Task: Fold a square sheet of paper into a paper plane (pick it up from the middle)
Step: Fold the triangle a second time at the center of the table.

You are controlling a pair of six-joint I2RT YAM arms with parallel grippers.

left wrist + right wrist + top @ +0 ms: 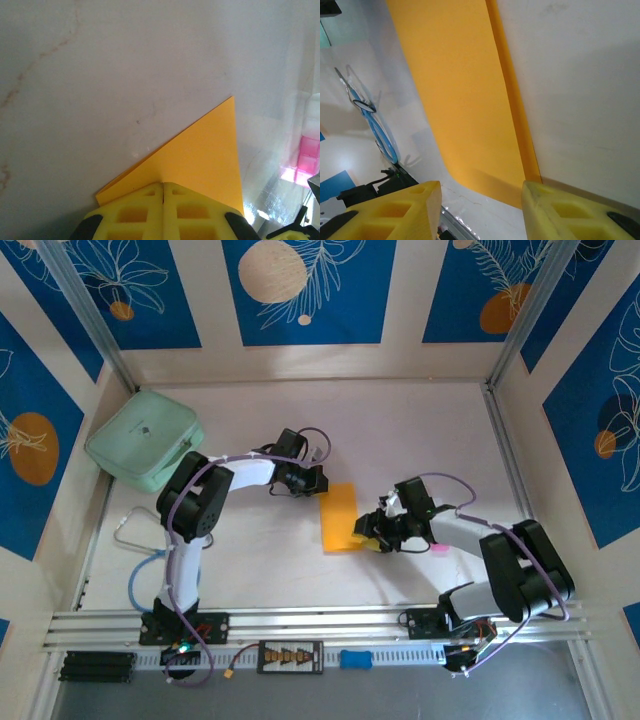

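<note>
Left tool (163, 189) pressed together, hiding near edge of orange paper (200, 155), right tool (480, 194) spread, finger bases cropped.

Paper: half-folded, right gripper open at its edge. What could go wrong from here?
1. The paper layers look offset in the right wrist view; creasing now could lock in a skewed fold.
2. The right gripper is open and the left gripper is shut at the far edge; the paper may pivot or slide.

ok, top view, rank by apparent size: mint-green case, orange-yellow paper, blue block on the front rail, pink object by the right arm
1. mint-green soft case
2. orange-yellow folded paper sheet
3. small blue block
4. small pink object, partly hidden by the right arm, so unsure against the block
</note>
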